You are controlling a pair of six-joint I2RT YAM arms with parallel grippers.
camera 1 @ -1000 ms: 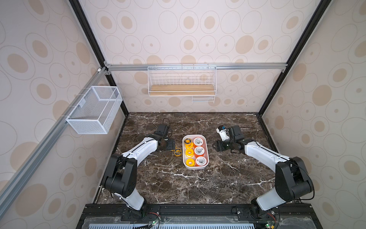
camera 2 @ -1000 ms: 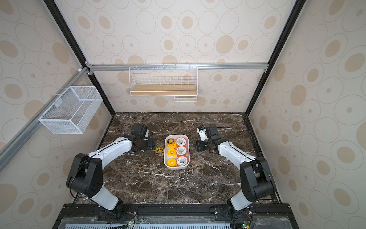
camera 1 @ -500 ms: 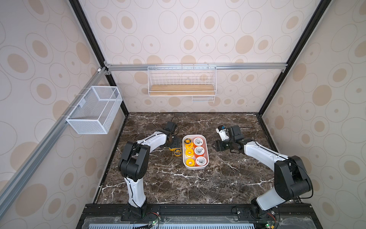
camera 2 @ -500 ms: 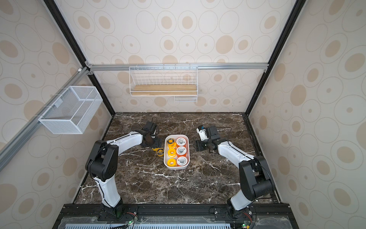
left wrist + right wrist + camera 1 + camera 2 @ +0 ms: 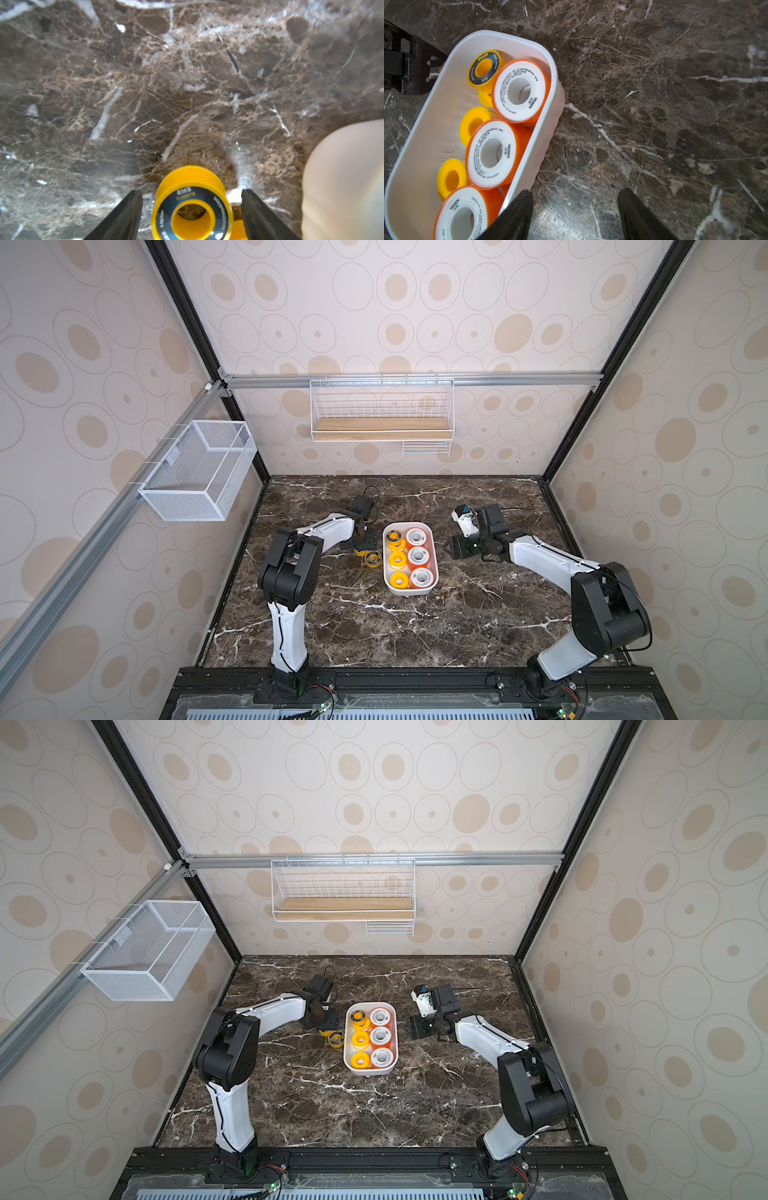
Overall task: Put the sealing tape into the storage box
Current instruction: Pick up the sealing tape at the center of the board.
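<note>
Left end effector (image 5: pixel 190 193) has been brought around a sealing tape spool (image 5: pixel 192 209) beside the storage box (image 5: pixel 409 592), jaws apart. A grasp is expected next.

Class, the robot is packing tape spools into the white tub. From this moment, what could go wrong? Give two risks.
1. The left hand is open around a black-ringed yellow spool, with a second yellow spool right beside it; closing could pinch or knock that neighbour.
2. The tub already looks nearly full, so a spool added on top might perch and roll out.
</note>
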